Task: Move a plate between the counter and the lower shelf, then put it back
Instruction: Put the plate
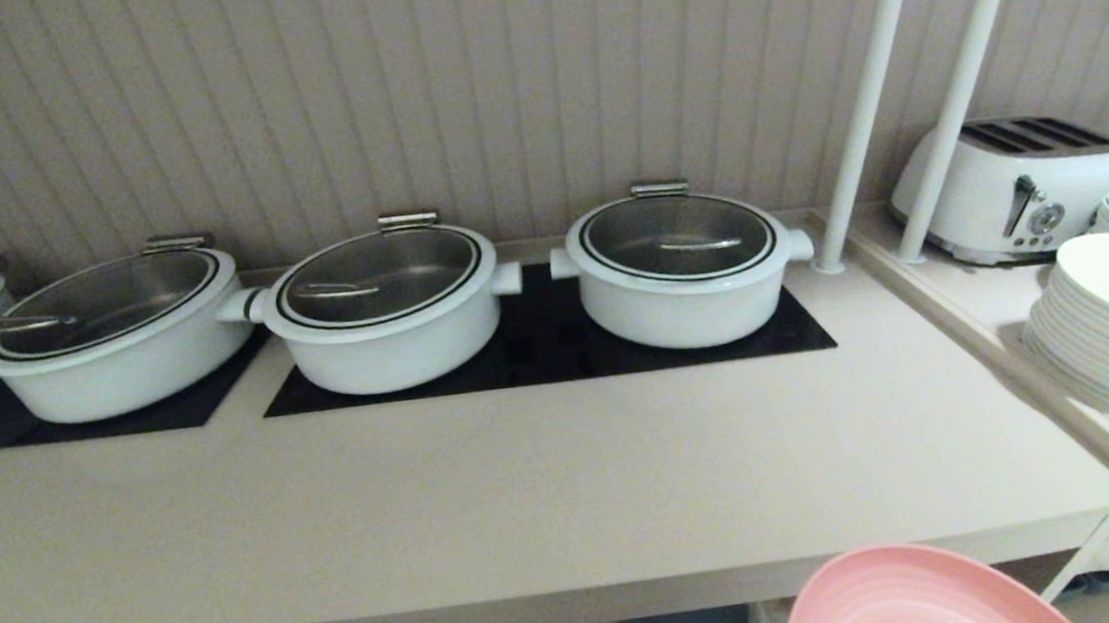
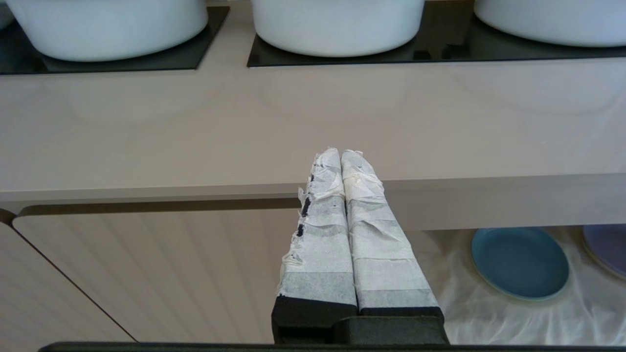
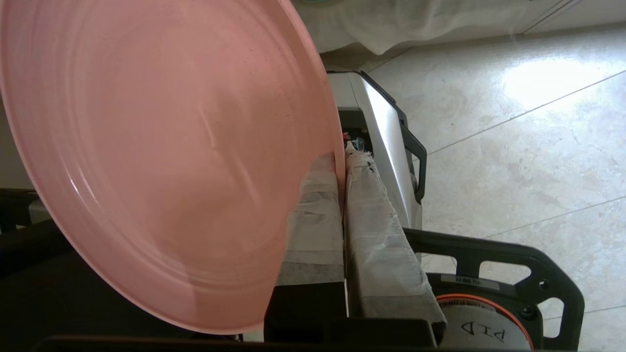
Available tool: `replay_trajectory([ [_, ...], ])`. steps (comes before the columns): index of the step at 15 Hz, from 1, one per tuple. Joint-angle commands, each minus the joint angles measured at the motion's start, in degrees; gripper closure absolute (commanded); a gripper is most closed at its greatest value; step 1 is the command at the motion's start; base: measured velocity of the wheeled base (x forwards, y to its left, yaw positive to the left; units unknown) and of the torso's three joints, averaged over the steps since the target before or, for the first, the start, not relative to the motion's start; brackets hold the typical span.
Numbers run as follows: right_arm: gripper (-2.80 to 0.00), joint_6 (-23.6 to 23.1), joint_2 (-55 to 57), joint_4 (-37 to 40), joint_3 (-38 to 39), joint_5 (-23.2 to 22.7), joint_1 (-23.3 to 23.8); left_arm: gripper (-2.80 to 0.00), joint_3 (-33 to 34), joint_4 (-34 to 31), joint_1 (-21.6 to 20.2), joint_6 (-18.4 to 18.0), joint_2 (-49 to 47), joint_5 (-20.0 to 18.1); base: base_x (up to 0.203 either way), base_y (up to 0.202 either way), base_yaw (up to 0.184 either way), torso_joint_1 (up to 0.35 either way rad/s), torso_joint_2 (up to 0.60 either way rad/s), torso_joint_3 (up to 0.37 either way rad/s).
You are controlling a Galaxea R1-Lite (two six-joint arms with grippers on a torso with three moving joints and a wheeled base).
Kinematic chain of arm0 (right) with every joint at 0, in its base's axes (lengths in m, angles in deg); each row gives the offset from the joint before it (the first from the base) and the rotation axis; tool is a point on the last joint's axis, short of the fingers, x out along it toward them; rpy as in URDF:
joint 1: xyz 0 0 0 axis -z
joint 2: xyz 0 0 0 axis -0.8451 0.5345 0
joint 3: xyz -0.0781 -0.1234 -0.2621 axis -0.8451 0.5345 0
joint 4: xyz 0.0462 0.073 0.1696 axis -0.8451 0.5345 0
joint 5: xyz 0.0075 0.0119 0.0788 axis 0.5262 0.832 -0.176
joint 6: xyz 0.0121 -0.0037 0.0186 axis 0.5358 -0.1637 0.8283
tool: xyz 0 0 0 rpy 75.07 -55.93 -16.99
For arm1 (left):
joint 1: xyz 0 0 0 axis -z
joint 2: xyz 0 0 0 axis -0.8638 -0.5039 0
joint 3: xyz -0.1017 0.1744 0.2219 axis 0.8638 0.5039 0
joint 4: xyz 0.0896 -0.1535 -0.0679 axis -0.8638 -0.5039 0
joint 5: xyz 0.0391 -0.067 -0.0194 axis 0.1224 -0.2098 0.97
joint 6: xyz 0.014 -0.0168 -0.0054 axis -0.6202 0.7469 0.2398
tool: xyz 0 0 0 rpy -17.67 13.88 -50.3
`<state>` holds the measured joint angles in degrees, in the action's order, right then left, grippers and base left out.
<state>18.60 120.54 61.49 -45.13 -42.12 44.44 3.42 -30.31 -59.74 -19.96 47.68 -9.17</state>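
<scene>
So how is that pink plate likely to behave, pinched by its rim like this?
The pink plate looks rigid: it holds its shape with only the right pincer clamping one edge. That offset grip probably lets it sag or swivel. Its smooth surface might slip between the taped fingers.

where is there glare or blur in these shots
Head view: soft reflections on the pots' glass lids, the counter evenly lit. Right wrist view: a bright glare patch on the floor tiles, the plate close and soft. Left wrist view: faint pot reflections on the counter.
</scene>
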Motion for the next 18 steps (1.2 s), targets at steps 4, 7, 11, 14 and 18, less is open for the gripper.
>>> replay_trajectory([
  [4, 0.0, -1.8, 7.7, -0.3, -5.3, -0.2, 0.0, 0.0, 0.0, 0.0, 0.0, 0.0, 0.0, 0.0, 0.0, 0.0, 0.0, 0.0, 0.0, 0.0],
  [7, 0.0, -1.9, 13.0, -0.4, -9.6, -0.2, 0.0, 0.0, 0.0, 0.0, 0.0, 0.0, 0.0, 0.0, 0.0, 0.0, 0.0, 0.0, 0.0, 0.0],
  [11, 0.0, -1.9, 20.3, -0.8, -14.6, -0.6, -0.1, 0.0, 0.0, 0.0, 0.0, 0.0, 0.0, 0.0, 0.0, 0.0, 0.0, 0.0, 0.0, 0.0],
  [14, 0.0, -1.8, 27.6, -3.0, -19.8, -0.8, -0.3, 0.0, 0.0, 0.0, 0.0, 0.0, -0.1, 0.0, 0.0, 0.0, 0.0, 0.0, 0.0, 0.0],
  [18, 0.0, -1.6, 36.4, -3.8, -26.6, -0.8, -1.6, 0.0, 0.0, 0.0, 0.0, 0.0, 0.0, 0.0, 0.0, 0.0, 0.0, 0.0, 0.0, 0.0],
])
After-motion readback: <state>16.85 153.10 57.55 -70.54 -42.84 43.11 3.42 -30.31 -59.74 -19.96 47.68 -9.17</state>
